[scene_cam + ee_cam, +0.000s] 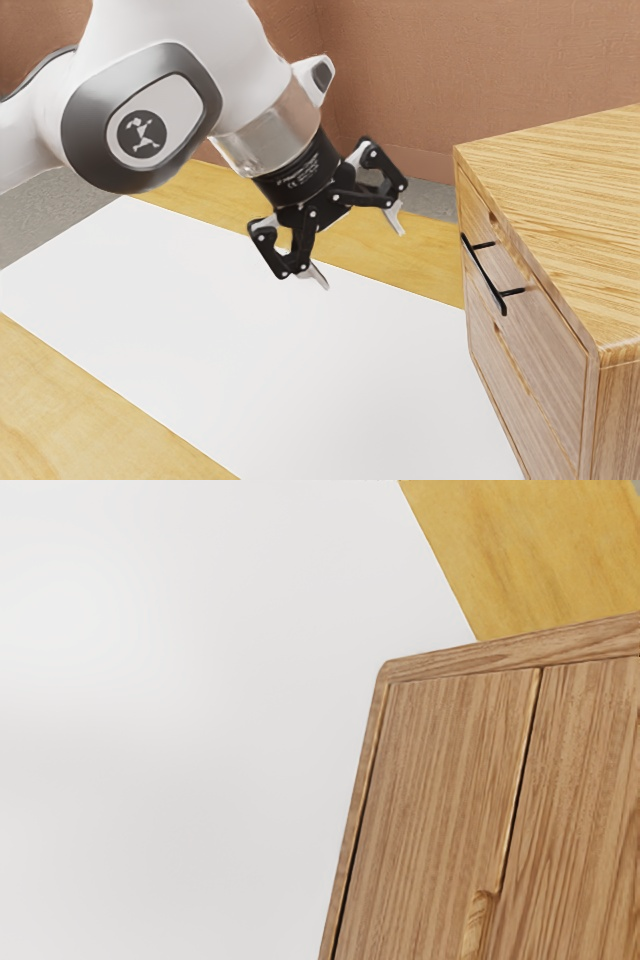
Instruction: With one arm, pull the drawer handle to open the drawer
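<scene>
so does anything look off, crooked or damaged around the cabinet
Nothing stands out. The cabinet sits square, its drawer front looks flush and shut, and the black handle is straight and intact. The tool hangs open above the white mat, apart from the handle.

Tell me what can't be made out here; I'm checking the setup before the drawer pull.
Cabinet: exterior view's right and lower edges cut it off, so the drawer count is unclear.
Cabinet front: wrist view's lower and right edges cut it off.
Arm: exterior view's left edge cuts off its base.
</scene>
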Available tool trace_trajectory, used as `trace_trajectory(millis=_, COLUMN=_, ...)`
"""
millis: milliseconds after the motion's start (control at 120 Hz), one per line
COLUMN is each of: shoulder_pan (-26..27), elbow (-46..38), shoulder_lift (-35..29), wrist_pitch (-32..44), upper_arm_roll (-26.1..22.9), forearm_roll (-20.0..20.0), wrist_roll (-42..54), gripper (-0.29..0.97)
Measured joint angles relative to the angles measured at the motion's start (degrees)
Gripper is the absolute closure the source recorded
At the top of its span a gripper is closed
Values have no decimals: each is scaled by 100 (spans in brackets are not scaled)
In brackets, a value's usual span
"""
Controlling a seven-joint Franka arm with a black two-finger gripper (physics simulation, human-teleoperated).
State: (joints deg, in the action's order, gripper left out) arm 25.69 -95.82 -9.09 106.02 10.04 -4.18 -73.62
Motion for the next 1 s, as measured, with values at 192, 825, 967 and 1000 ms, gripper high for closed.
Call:
trace_trajectory(millis=192, shoulder_pan=306, elbow=-603, shoulder_lift=-264, wrist_pitch=937, upper_arm_roll=-52, forearm_roll=63, wrist_roll=-408, gripper=0)
trace_trajectory(millis=825, shoulder_pan=674, elbow=-893, shoulder_lift=-234, wrist_pitch=1911, upper_arm_roll=-42, forearm_roll=400, wrist_roll=-1120, gripper=0)
trace_trajectory(millis=967, shoulder_pan=712, elbow=-976, shoulder_lift=-231, wrist_pitch=2020, upper_arm_roll=-45, forearm_roll=406, wrist_roll=-1204, gripper=0)
trace_trajectory(millis=1000, shoulder_pan=728, elbow=-1019, shoulder_lift=-229, wrist_pitch=2060, upper_arm_roll=-45, forearm_roll=407, wrist_roll=-1220, gripper=0)
